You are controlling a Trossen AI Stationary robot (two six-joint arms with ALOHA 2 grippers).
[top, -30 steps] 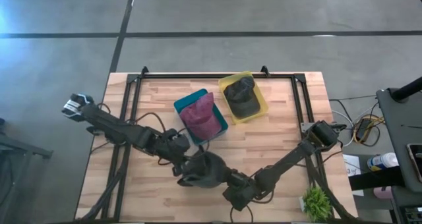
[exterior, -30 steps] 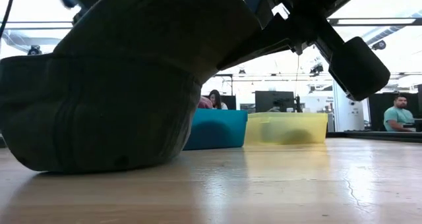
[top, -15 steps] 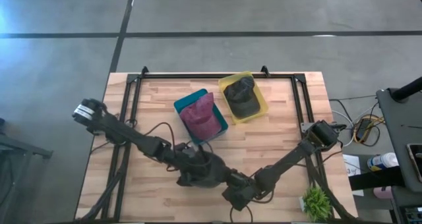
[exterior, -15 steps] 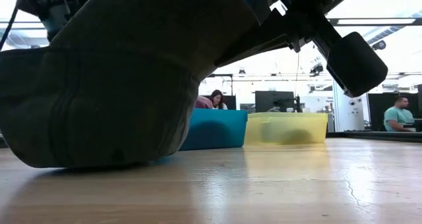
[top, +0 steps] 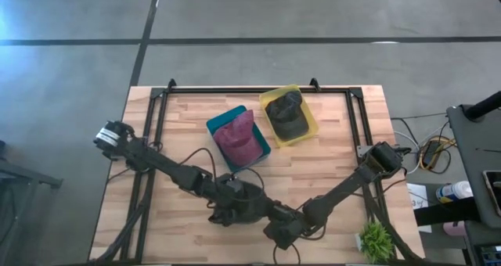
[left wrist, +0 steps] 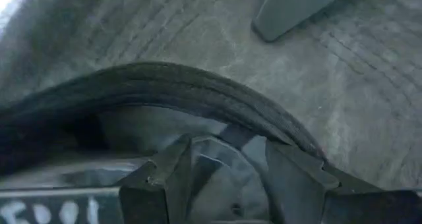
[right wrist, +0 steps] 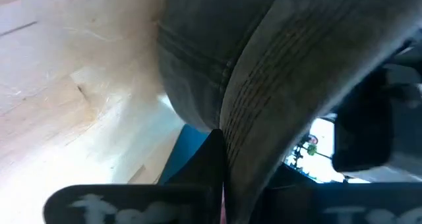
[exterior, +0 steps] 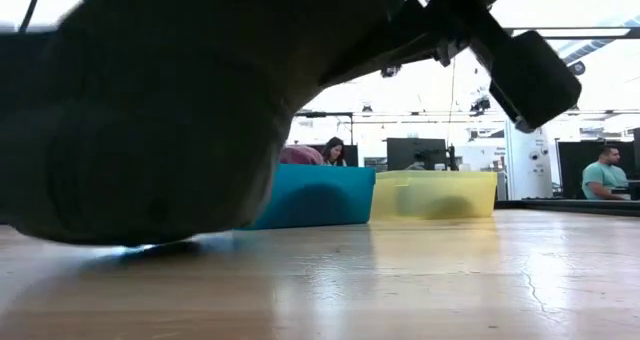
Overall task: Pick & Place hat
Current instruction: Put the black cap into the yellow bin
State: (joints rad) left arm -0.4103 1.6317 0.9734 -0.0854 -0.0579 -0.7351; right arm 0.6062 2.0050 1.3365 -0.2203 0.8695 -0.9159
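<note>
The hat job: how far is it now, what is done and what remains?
Done: a maroon hat lies in the blue bin and a dark one in the yellow bin. In hand: the right gripper is shut on the dark hat, the open left gripper at it. Left: binning it.

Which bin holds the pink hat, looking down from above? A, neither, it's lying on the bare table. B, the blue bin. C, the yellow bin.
B: in the high view the pink hat lies inside the blue bin, while the yellow bin beside it holds a dark hat.
</note>
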